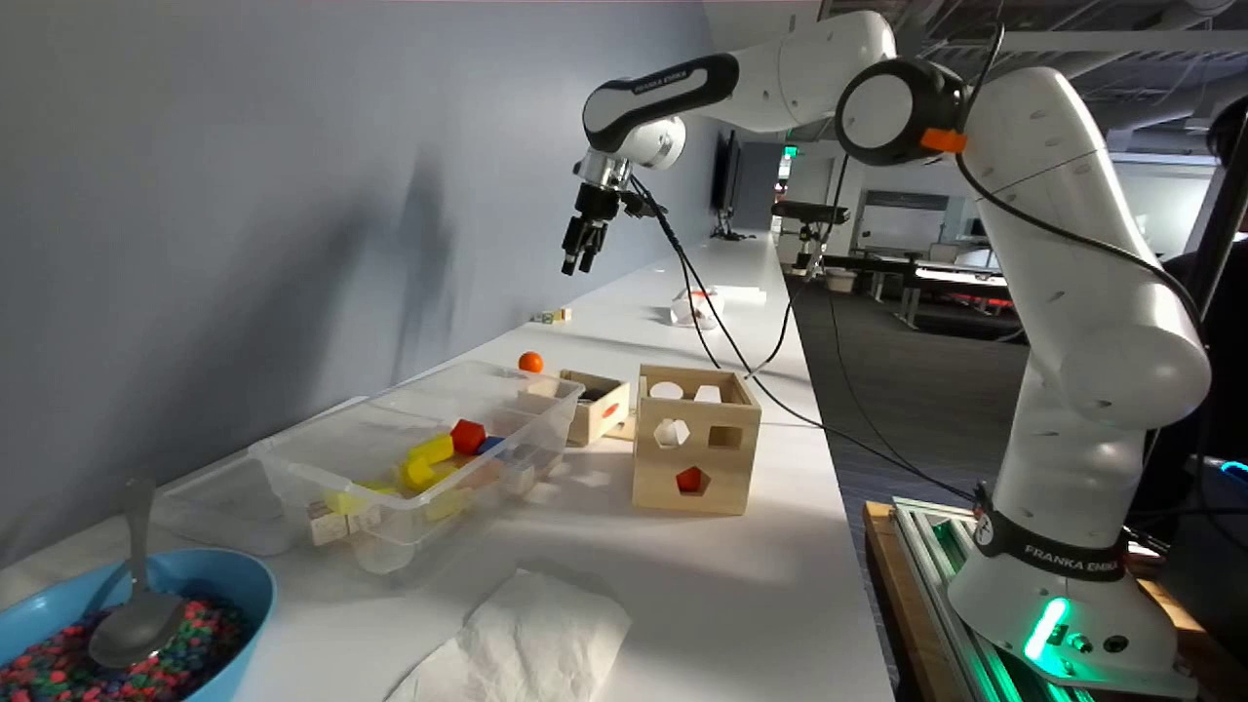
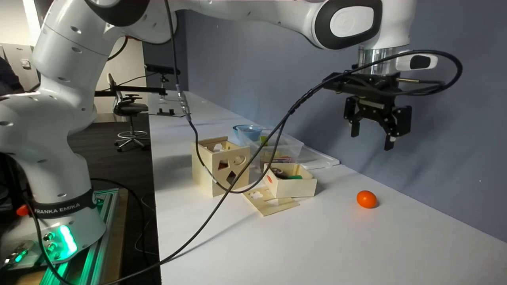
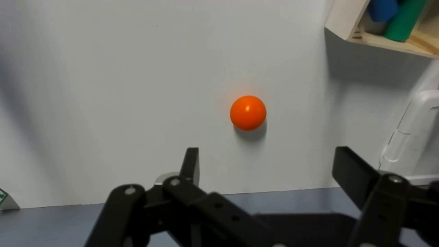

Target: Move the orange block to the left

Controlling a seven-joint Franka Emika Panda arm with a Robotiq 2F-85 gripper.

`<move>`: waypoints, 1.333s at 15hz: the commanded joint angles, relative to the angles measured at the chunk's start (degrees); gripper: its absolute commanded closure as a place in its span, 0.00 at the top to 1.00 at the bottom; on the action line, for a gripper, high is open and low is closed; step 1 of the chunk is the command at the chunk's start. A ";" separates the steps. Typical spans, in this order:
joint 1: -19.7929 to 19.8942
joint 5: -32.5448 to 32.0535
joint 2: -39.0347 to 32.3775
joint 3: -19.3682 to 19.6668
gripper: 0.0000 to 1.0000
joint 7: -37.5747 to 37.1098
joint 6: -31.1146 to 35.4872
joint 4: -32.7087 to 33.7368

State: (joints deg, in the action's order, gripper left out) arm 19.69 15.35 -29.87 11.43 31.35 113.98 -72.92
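Observation:
The orange block is a small round, ball-like piece [image 3: 248,113] lying on the white table, near the middle of the wrist view. It also shows on the table near the wall in both exterior views [image 1: 530,362] [image 2: 366,199]. My gripper [image 2: 372,141] hangs well above the table, fingers pointing down, apart from the orange piece. It also shows high up in an exterior view [image 1: 577,263]. In the wrist view the two fingertips [image 3: 267,151] are wide apart with nothing between them. The orange piece lies beyond the gap between them there.
A small wooden box [image 2: 295,186] with coloured pieces stands near the orange piece. Beside it are a wooden shape-sorter cube [image 1: 694,478] and a clear plastic bin [image 1: 292,478]. A wall [image 2: 455,166] runs along the table's back edge. Cables [image 2: 222,200] hang from the arm.

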 commanded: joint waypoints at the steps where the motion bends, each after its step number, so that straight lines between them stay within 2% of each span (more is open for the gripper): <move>1: 0.12 0.00 -0.02 -0.01 1.00 0.00 -0.15 0.27; 3: 0.16 -0.11 -1.11 0.01 1.00 -0.55 -0.60 1.65; 4: 1.89 -1.61 -3.14 -2.41 1.00 -2.53 0.14 3.80; 7: 2.11 -2.50 -7.23 -3.38 1.00 -3.66 0.86 7.16; 13: 1.38 -7.02 -18.23 -5.04 1.00 -7.17 -2.53 19.04; 14: 0.09 -6.52 -20.33 -3.51 1.00 -6.87 -3.86 21.74; 20: -1.32 -8.63 -30.64 -2.34 1.00 -9.71 -9.66 34.23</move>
State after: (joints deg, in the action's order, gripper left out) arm 18.61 8.33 -54.35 8.01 23.94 108.80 -48.35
